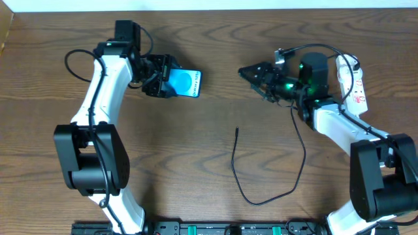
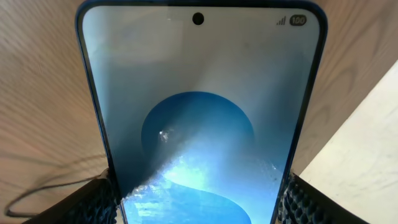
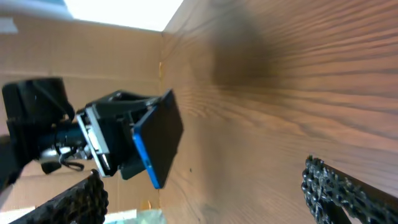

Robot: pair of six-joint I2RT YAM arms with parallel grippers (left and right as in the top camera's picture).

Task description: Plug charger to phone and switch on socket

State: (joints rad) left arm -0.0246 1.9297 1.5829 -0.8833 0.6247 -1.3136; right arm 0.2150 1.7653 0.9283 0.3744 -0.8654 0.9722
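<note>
Two end effectors: your left end effector (image 1: 162,79) pinches the phone (image 1: 186,82) by its long sides, off the surface (image 1: 196,163); your right end effector (image 1: 251,77) is spread, empty. Charger (image 1: 233,160) lies mid-surface, probably light and floppy, so grab just behind the plug tip (image 1: 236,131).

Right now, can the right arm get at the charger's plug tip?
Probably yes: the right pincer is open and empty, and the charger's plug tip lies loose on the bare table nearby, with nothing between them.
</note>
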